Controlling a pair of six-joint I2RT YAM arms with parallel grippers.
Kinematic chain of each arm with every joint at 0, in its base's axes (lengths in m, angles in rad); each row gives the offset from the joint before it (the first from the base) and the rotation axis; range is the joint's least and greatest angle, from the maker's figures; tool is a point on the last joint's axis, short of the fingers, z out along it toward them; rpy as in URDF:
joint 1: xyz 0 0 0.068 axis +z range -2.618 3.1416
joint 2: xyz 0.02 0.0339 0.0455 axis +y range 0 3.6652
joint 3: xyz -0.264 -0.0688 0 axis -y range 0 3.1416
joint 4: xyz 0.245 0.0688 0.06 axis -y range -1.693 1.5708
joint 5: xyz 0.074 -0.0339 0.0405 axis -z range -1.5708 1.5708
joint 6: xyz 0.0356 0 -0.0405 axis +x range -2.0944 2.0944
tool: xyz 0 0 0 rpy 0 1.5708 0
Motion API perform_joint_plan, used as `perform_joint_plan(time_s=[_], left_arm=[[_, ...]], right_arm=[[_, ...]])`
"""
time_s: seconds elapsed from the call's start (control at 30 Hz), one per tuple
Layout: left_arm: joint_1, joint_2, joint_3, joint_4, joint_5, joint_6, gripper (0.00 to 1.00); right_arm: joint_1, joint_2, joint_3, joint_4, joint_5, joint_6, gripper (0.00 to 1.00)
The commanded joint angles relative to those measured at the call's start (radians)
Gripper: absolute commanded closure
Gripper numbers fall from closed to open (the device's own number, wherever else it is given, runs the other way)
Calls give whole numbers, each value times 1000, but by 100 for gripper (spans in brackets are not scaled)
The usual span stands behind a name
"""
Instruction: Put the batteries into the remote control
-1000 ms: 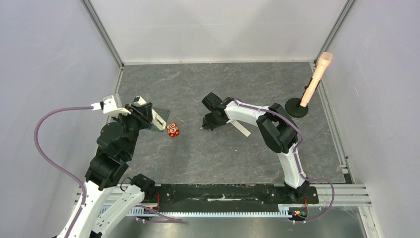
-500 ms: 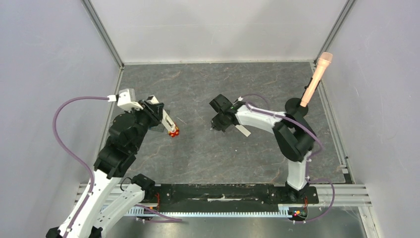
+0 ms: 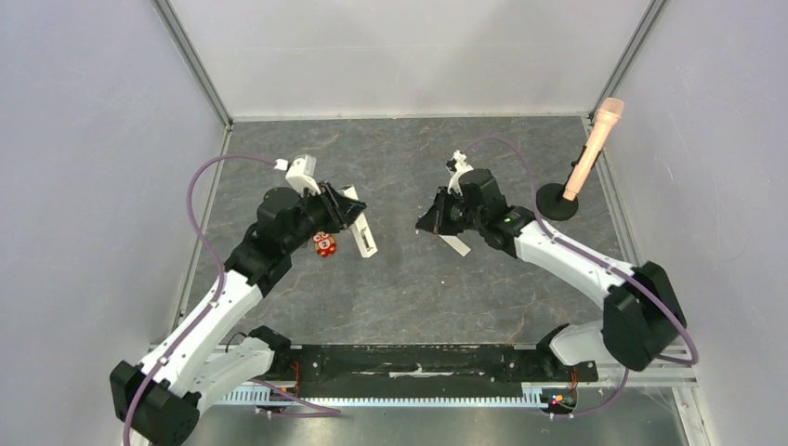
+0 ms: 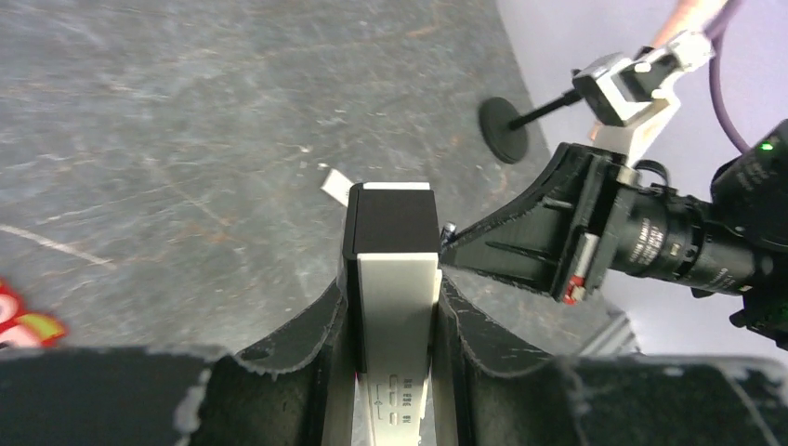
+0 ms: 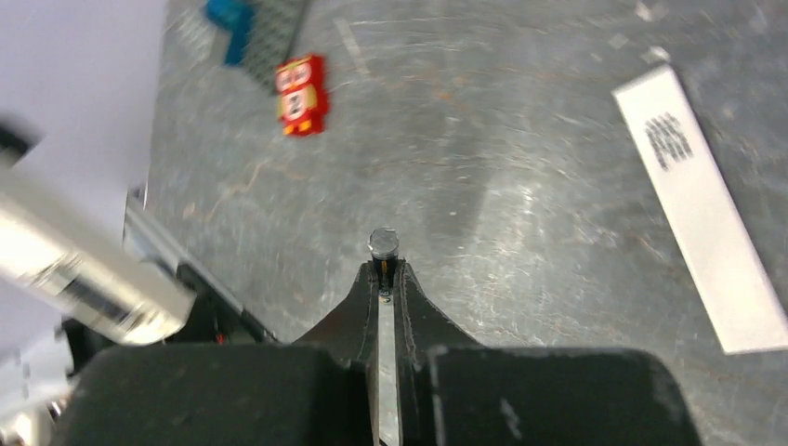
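My left gripper (image 4: 392, 283) is shut on the remote control (image 4: 391, 243), a slim white bar whose far end is a dark open section. Seen from above, the remote control (image 3: 364, 237) hangs over the middle of the table, just right of the toy. My right gripper (image 5: 384, 269) is shut on a battery (image 5: 383, 245), a thin dark cylinder with a silvery end poking out past the fingertips. In the top view the right gripper (image 3: 426, 225) points left toward the remote, a short gap away. In the left wrist view its black tip (image 4: 455, 240) sits just right of the remote's dark end.
A flat white strip (image 5: 702, 209) with printed marks lies on the table under the right arm. A red-orange toy (image 3: 324, 243) sits beside the left gripper. A pink microphone (image 3: 595, 139) stands on its black base at the back right. A grey studded plate (image 5: 269, 28) lies beyond the toy.
My left arm has swung right with the remote, from beside the plate to past the toy. The right gripper has shut on the battery and lifted, its arm swinging out to the right.
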Motion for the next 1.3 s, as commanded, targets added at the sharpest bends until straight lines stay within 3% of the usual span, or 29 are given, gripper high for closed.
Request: perform_joint_plan(time_s=[0.0,0.17,0.37,0.73,1.27], left_arm=[[3,78,-7,211,193,-120,98],[3,209,-35,321,337,-220,98],[3,323,-57,445,434,-271,98],[-3,540,-79,745,513,-396,98],[-29,555,-105,745,493,-336,98]], right_arm=[[4,-132,-4,62,-248,-331,100],[3,-234,5,-44,-329,-445,99],[4,-234,79,-225,-344,-482,98],[28,-165,100,-286,-371,-459,97],[55,-31,185,-299,-265,-363,97]])
